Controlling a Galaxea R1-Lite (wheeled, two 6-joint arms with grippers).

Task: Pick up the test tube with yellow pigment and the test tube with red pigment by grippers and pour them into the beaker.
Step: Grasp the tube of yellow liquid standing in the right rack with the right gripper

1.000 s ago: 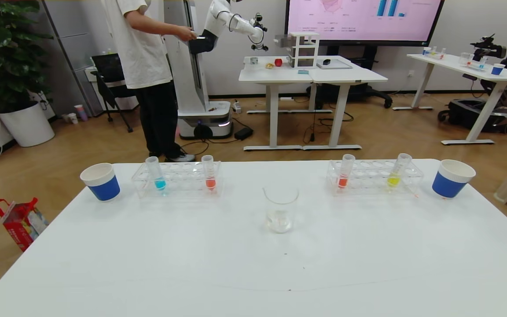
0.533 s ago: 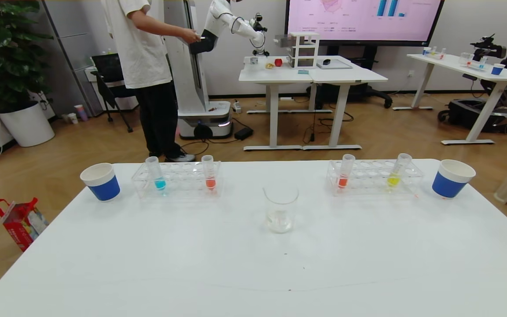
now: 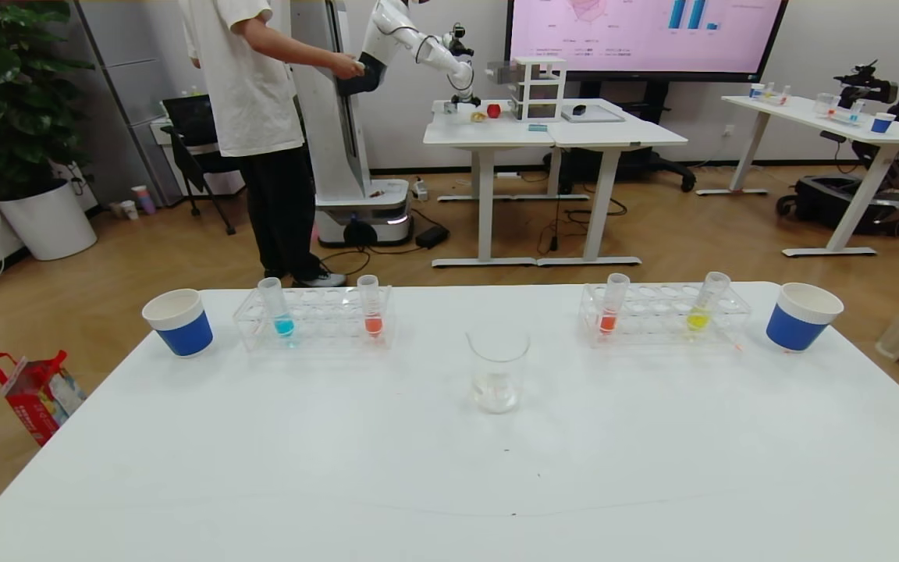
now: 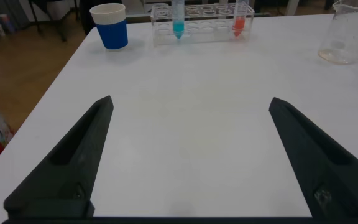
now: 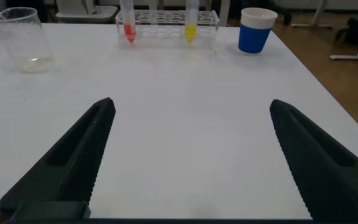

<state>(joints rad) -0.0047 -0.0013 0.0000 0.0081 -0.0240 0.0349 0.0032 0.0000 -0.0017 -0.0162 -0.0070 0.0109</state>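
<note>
Left gripper [image 4: 188, 155]: spread wide, empty, over table [image 3: 340, 468].
Right gripper [image 5: 188, 155]: spread wide, empty.
Test tube with yellow pigment [image 3: 704, 305]: racked.
Test tube with red pigment [image 3: 612, 306]: racked.
Beaker [image 3: 498, 371]: centre, upright.

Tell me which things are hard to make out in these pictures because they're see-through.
Head view: the beaker nearly vanishes against the white table, and both clear racks are faint. Left wrist view: the open left gripper is sharp. Right wrist view: the beaker's whole outline is faint but visible.

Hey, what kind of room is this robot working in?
Probably a robotics lab or demo room: another white robot works at a far desk, a large presentation screen hangs behind, and test tube racks sit on the table.
</note>
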